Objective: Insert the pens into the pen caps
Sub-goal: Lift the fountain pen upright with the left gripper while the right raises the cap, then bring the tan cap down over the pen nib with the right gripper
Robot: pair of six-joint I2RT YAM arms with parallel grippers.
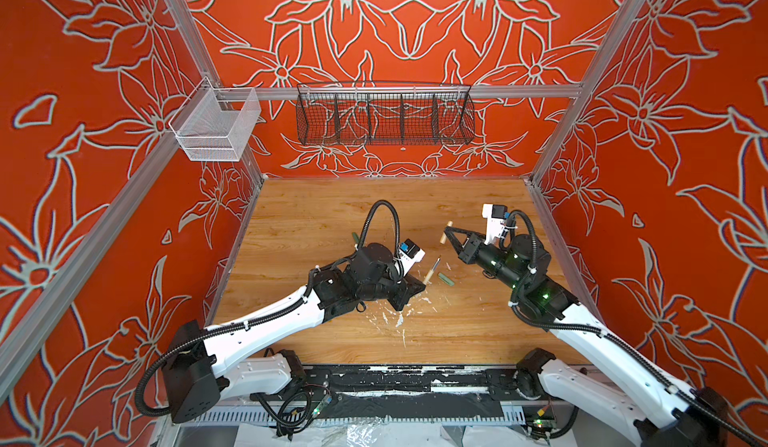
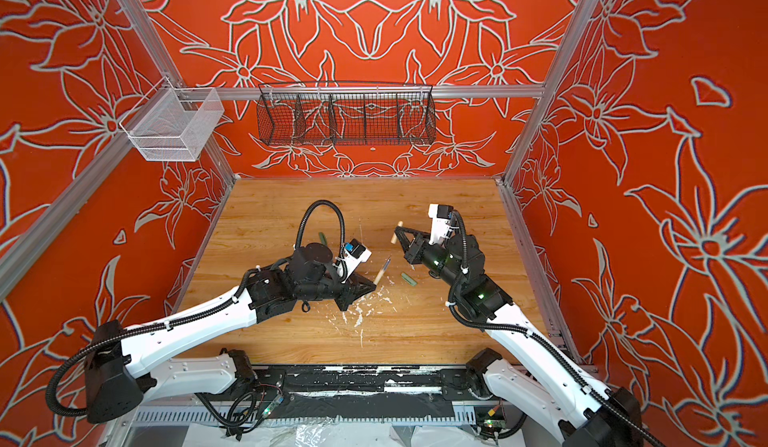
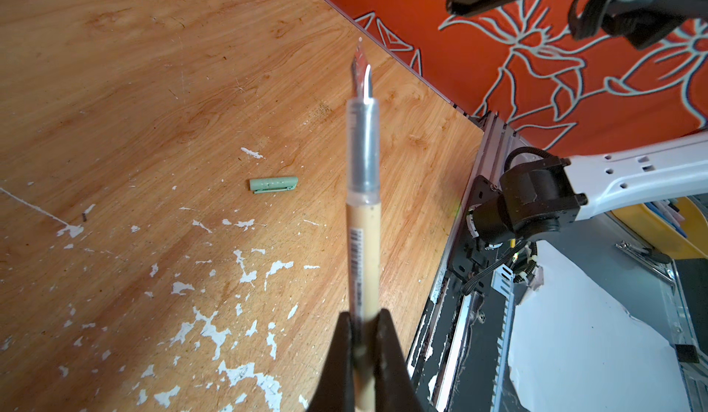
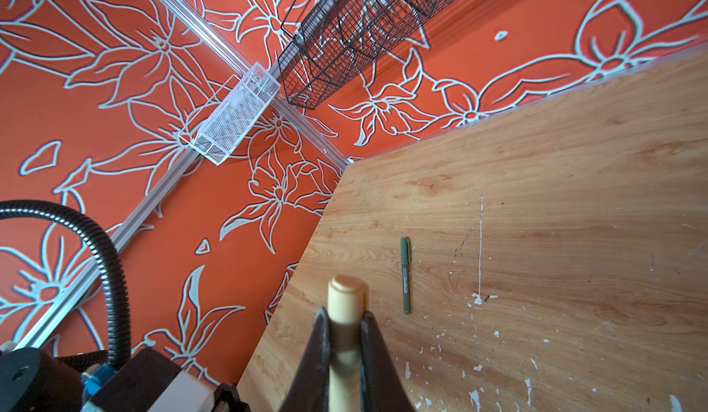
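Left gripper [image 3: 364, 325], close under its wrist camera, pinches the tail end of the tan pen [image 3: 363, 237], with black wedge-shaped jaws pressed on either side of the barrel. From there the pen runs straight out: a matte tan shaft with a printed label, then a clear grip section, then a thin metal nib, all held above the worktop [image 1: 316, 216].

Right gripper [image 4: 344, 322] is pressed onto the tan cap [image 4: 344, 295], a short smooth tube held crosswise in the jaws. Its domed closed end shows in the right wrist view, and the mouth is hidden.

In both top views the cap hangs beyond the nib, further back and a little to the right, apart from it. Pen and cap both slant back, though not on one line. The coming move likely turns on bringing the cap's mouth round to face the nib and lining up the two long axes.

On the worktop, a pale green cap [image 3: 274, 184] with a clip lies flat just right of the pen. A dark green pen [image 4: 406, 276] lies flat further back, behind the left arm. The wood-grain surface is flecked with white paint.
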